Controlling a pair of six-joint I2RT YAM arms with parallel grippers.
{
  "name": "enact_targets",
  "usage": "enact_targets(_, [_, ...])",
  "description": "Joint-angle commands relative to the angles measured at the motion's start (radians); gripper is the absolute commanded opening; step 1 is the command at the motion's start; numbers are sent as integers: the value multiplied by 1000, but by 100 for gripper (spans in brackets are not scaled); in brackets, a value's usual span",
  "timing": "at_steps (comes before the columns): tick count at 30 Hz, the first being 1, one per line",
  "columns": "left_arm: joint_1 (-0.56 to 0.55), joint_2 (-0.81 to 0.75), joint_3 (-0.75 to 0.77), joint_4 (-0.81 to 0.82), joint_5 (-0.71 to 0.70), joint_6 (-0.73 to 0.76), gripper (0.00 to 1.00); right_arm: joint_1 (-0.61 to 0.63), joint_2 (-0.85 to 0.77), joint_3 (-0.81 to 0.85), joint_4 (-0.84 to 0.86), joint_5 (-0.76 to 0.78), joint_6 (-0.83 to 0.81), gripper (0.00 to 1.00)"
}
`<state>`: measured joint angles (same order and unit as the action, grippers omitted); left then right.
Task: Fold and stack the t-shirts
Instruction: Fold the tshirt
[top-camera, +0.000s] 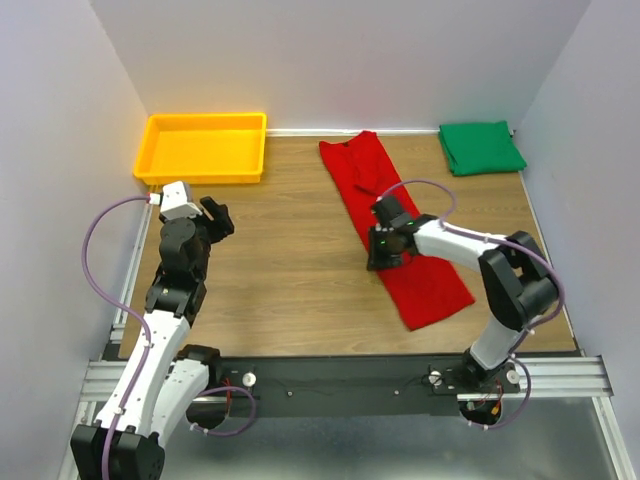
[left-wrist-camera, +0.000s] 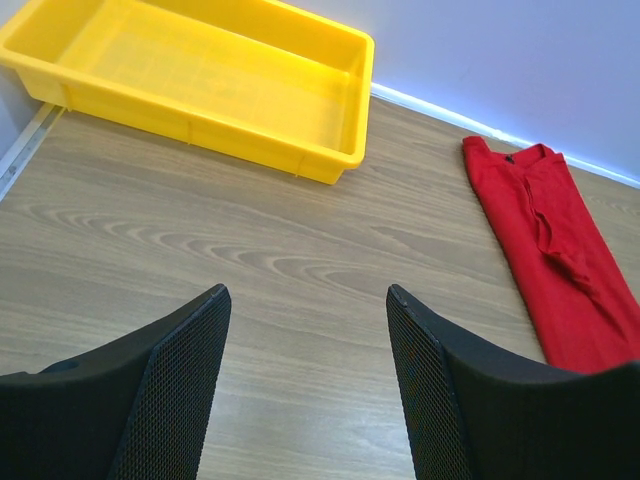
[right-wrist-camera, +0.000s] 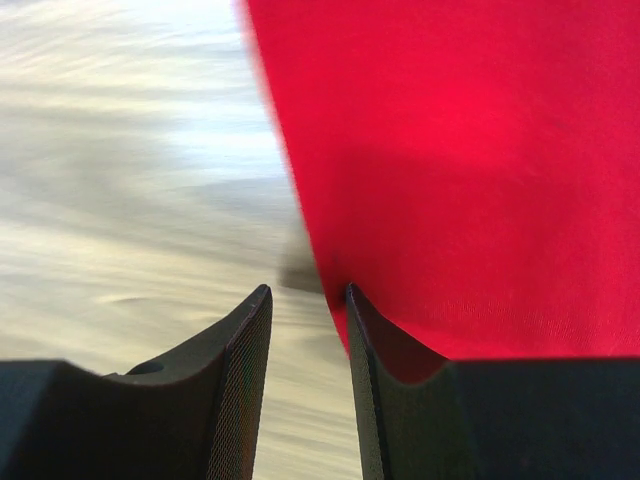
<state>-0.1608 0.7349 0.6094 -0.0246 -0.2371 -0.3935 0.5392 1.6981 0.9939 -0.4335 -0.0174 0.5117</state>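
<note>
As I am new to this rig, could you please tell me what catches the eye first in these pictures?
The red t-shirt lies slantwise on the right half of the table, with the right fingers down at its left edge, narrowly apart. A folded green t-shirt sits in the far right corner and a yellow tray in the far left, while the left fingers hover open over bare wood.

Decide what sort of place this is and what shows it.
Probably a robot test cell: a left arm and a right arm bolted to a metal rail beside a wooden table, plain walls on three sides, and a yellow tray, a red t-shirt and a green t-shirt.
</note>
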Motion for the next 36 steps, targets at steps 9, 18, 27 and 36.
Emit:
enact_targets(9, [3, -11, -6, 9, 174, 63, 73, 263, 336, 386, -27, -10, 206, 44])
enact_targets(18, [3, 106, -7, 26, 335, 68, 72, 301, 321, 508, -31, -18, 169, 47])
enact_targets(27, [-80, 235, 121, -265, 443, -27, 72, 301, -87, 91, -214, 129, 188, 53])
enact_targets(36, [-399, 314, 106, -440, 366, -200, 72, 298, -380, -270, -269, 85, 363, 55])
